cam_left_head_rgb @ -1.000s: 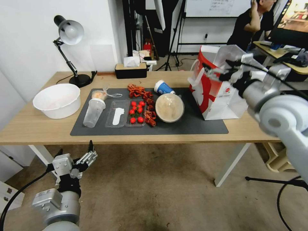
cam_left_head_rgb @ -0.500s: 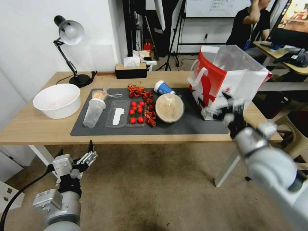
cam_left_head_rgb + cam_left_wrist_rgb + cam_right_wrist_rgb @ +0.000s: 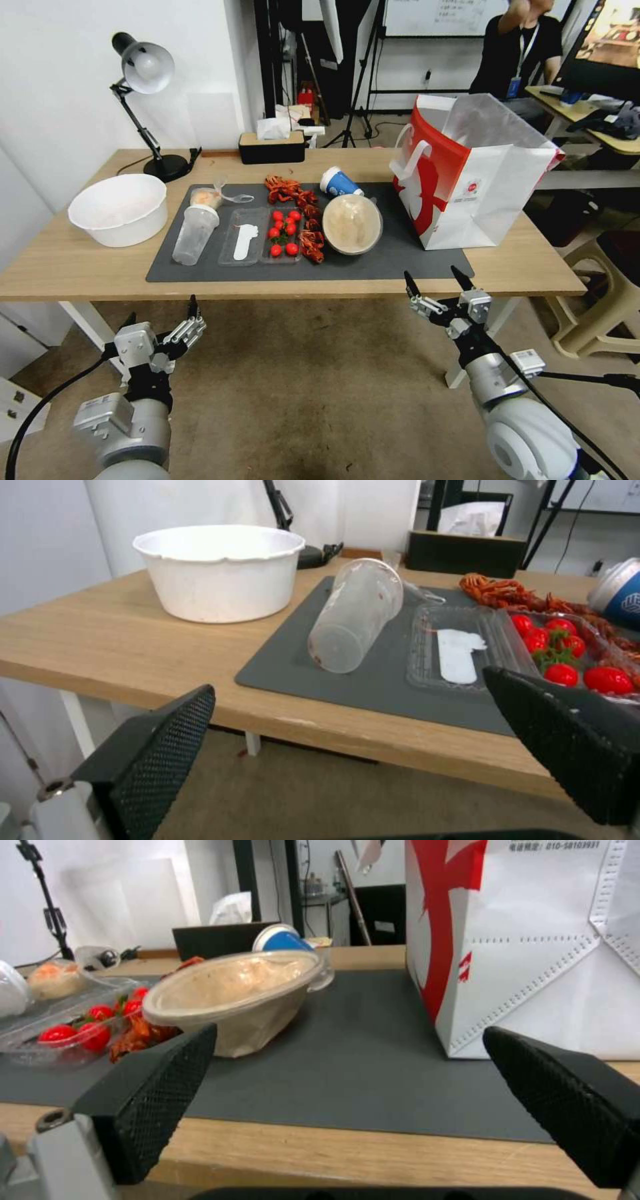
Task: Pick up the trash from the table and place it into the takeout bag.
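On the table's (image 3: 73, 267) dark mat (image 3: 400, 263) lies trash: a beige lidded bowl (image 3: 352, 223) (image 3: 233, 990), a blue paper cup (image 3: 340, 181) on its side, a clear plastic cup (image 3: 195, 233) (image 3: 357, 615) lying down, a knotted clear bag (image 3: 208, 196) and red crayfish shells (image 3: 303, 217). The takeout bag (image 3: 467, 180) (image 3: 533, 940) stands open at the mat's right end. My left gripper (image 3: 160, 313) (image 3: 350, 685) hangs open in front of the table's front edge, facing the clear cup. My right gripper (image 3: 433, 280) (image 3: 350, 1035) is open just in front of the front edge, facing the bowl and bag.
A clear tray (image 3: 257, 243) holding cherry tomatoes (image 3: 283, 233) lies mid-mat. A white basin (image 3: 119, 209) stands left of the mat. A desk lamp (image 3: 143, 73) and a tissue box (image 3: 272, 147) sit at the back. A beige stool (image 3: 600, 280) stands right of the table.
My right arm has come down from the mouth of the takeout bag to in front of the table's front edge, fingers open. The left gripper has barely shifted.
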